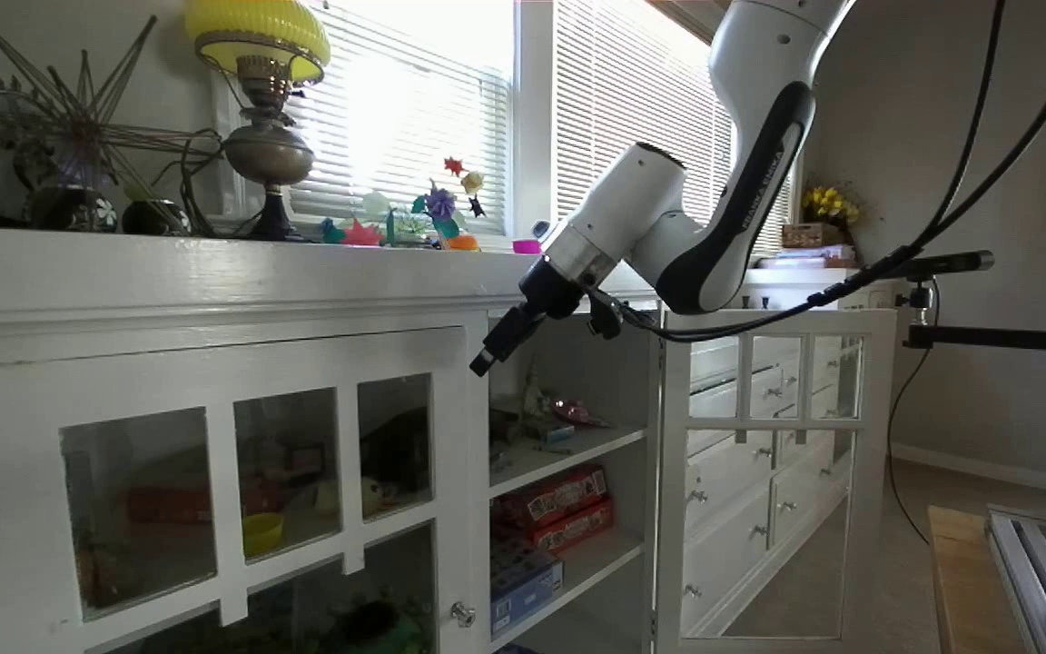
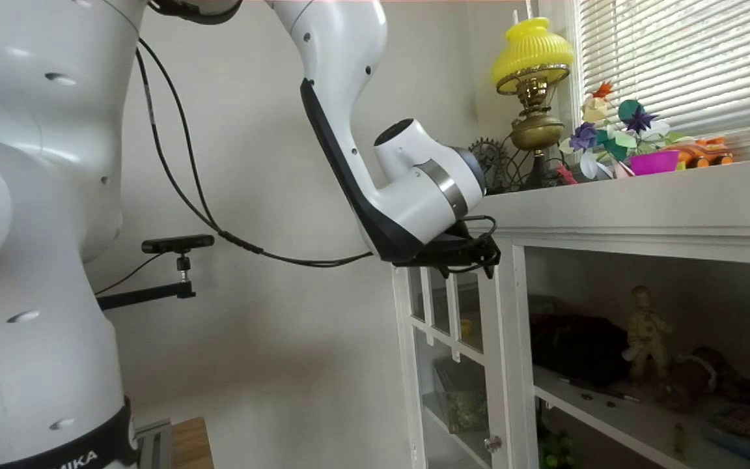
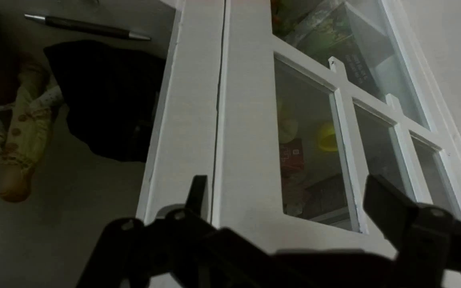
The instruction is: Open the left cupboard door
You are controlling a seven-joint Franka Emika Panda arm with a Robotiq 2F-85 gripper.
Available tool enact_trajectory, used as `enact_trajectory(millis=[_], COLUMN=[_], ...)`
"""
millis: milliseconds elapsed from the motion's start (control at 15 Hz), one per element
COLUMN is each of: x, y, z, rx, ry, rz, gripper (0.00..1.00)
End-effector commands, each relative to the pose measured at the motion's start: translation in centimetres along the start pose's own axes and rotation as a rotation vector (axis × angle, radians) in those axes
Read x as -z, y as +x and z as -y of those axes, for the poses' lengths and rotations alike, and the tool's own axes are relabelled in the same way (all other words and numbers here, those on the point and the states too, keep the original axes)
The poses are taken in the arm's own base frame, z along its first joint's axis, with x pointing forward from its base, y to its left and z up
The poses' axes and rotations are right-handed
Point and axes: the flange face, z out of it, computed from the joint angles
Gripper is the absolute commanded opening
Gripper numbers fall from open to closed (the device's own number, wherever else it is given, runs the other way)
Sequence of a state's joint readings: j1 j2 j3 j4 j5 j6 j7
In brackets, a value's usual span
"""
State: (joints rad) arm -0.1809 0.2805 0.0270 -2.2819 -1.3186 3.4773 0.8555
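Behind the closed left cupboard door (image 1: 226,495) sits a yellow vessel (image 1: 261,534), perhaps a bowl; the gripper (image 3: 284,185) stands spread.

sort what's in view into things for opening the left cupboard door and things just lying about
For the job:
wide white wooden-framed, glass-paned left cupboard door
its small round shiny knob
black two-fingered end effector

Just lying about:
yellow-shaded metal lamp
slim dark pen with silver ends
yellow-clothed figurine
red oblong boxes
blue oblong box
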Motion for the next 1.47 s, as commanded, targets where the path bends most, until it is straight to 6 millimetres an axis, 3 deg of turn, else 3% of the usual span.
enact_trajectory(millis=[0, 1067, 1400], x=[0.0, -0.1, -0.4], y=[-0.1, -0.3, 0.8], z=[0.0, 0.1, -0.2], rx=[0.0, -0.002, -0.011], ry=[-0.001, 0.0, -0.002], rz=[0.003, 0.007, -0.016], gripper=[1.0, 1.0, 1.0])
